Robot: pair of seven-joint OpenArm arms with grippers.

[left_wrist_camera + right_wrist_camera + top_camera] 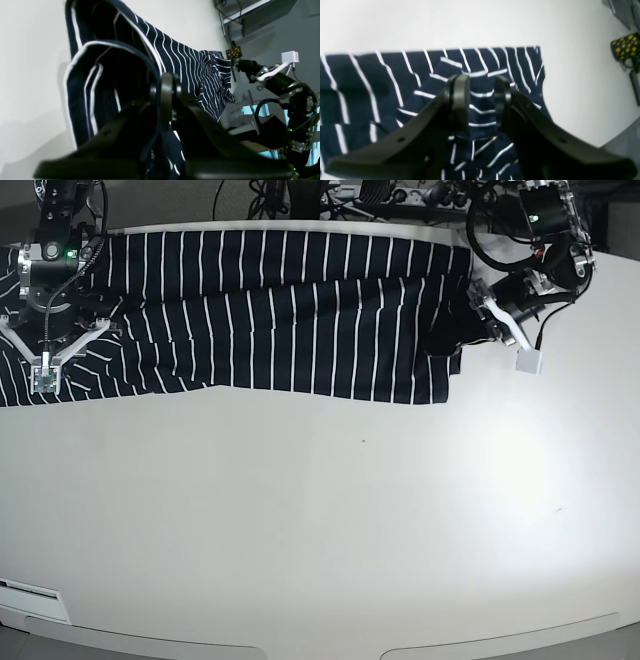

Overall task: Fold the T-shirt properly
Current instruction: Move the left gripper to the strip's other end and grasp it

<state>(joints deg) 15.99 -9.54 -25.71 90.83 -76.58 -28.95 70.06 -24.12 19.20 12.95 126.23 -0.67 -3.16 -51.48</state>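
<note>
the t-shirt (290, 310) is spread along the far edge of the white table (330, 520). its hem end is pinched in the clenched left gripper (166, 100). the right gripper (481, 100) is parted above the bunched sleeve end, nothing held. if only one end is lifted, the cloth could be dragged askew or slip from the thin pinch.

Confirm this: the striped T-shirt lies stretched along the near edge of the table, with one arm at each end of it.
Not quite. The T-shirt lies along the far edge of the table, not the near one; the base view shows the near part bare. The rest holds: the left gripper is at one end and the right gripper at the other.
</note>
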